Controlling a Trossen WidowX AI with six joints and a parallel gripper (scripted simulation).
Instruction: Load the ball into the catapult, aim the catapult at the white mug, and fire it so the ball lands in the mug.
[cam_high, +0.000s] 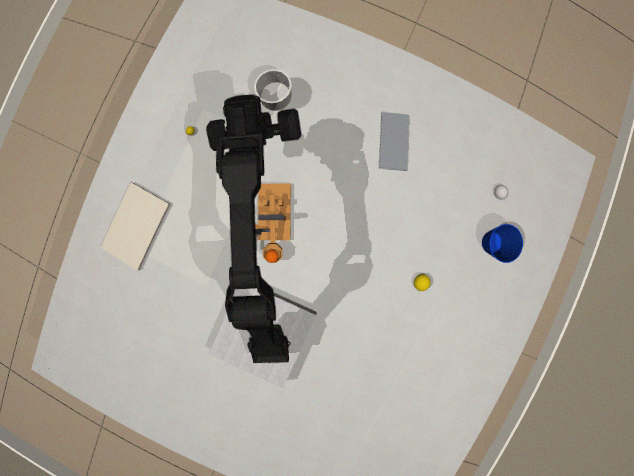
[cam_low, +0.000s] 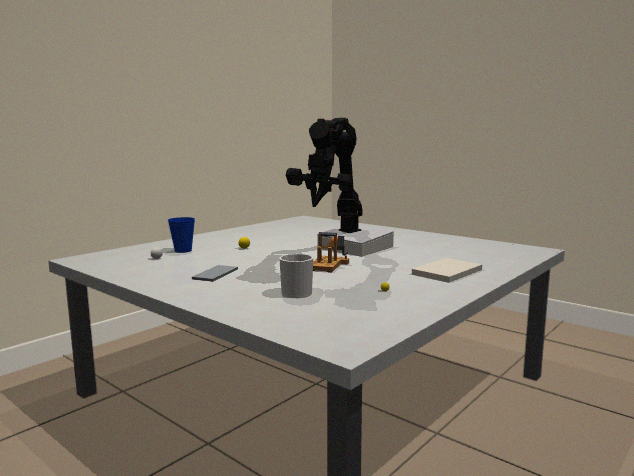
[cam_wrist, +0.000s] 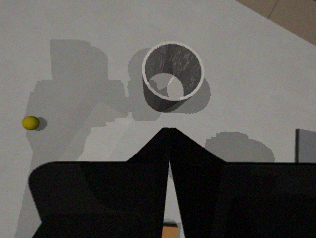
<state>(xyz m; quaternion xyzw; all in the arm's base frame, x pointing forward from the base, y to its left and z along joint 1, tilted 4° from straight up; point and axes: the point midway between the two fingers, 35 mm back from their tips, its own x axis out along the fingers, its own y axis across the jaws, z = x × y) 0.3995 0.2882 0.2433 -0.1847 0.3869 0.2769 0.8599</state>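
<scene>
The orange ball (cam_high: 271, 256) (cam_low: 333, 239) sits in the cup at the end of the catapult's arm, on the side near the robot's base. The orange-brown wooden catapult (cam_high: 284, 192) (cam_low: 327, 264) stands on the table, partly under the robot's arm in the overhead view; a bit of it shows at the bottom of the wrist view. The white mug (cam_high: 273, 71) (cam_low: 296, 277) (cam_wrist: 187, 62) stands upright beyond the catapult's other end and looks grey in the shade. My gripper (cam_low: 314, 204) (cam_wrist: 168, 134) is shut and empty, fingertips together, high above the table between catapult and mug.
A small yellow ball (cam_high: 189, 130) (cam_low: 385, 286) (cam_wrist: 30, 123) lies left of the mug overhead. A cream block (cam_high: 135, 225) (cam_low: 447, 269) lies further left. To the right are a grey slab (cam_high: 394, 140) (cam_low: 215, 273), a white ball (cam_high: 500, 192), a blue cup (cam_high: 509, 243) and a larger yellow ball (cam_high: 422, 282).
</scene>
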